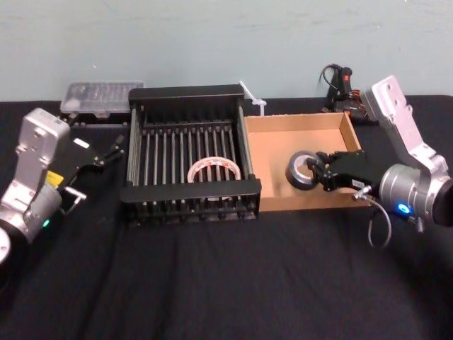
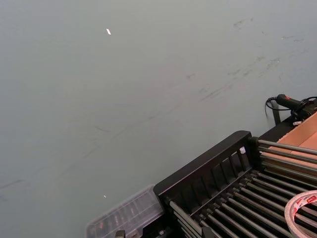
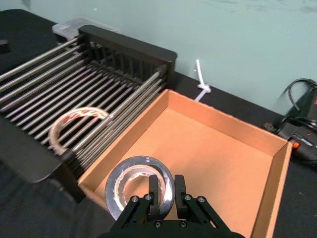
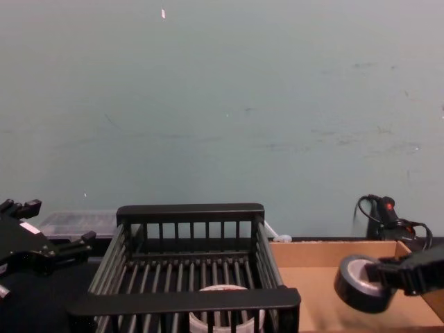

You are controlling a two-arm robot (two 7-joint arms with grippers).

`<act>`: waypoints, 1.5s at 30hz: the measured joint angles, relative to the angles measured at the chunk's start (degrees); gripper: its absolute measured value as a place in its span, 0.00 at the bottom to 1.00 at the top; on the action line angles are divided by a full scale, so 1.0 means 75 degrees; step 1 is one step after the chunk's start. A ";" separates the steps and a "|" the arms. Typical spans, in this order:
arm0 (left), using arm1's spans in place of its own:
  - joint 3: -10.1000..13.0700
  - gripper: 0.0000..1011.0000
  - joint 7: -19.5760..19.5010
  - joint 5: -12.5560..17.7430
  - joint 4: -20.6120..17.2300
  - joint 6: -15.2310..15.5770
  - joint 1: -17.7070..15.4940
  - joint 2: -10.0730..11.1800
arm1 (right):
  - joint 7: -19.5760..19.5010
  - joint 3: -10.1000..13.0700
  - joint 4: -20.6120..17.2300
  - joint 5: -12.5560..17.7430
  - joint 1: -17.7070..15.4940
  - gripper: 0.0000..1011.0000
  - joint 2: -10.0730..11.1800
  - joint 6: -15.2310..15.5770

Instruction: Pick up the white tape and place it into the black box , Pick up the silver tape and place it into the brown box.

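Right gripper clamped on silver tape over brown box, white tape lying in black box, left gripper spread apart beside it.

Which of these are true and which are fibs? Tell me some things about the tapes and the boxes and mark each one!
1. The white tape lies inside the black box. True.
2. The right gripper is shut on the silver tape. True.
3. The silver tape lies flat and let go on the floor of the brown box. False: it is tilted up on its edge in the right gripper's fingers, over the brown box.
4. The left gripper holds the white tape. False: it is open and empty, to the left of the black box.
5. The brown box sits on the black box's left. False: it sits on its right.
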 joint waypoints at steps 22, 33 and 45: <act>0.0000 0.99 0.0000 0.0000 0.0000 0.0000 0.0000 0.0000 | -0.0341 0.0194 0.0685 -0.0367 0.0345 0.20 -0.0580 0.0071; 0.0000 0.99 0.0000 0.0000 0.0000 0.0000 0.0000 0.0000 | -0.0339 0.0175 0.0663 -0.0365 0.0344 0.36 -0.0564 0.0072; 0.0000 0.99 0.0000 0.0000 0.0000 0.0000 0.0000 0.0000 | -0.0331 0.0165 0.0651 -0.0360 0.0339 0.75 -0.0554 0.0075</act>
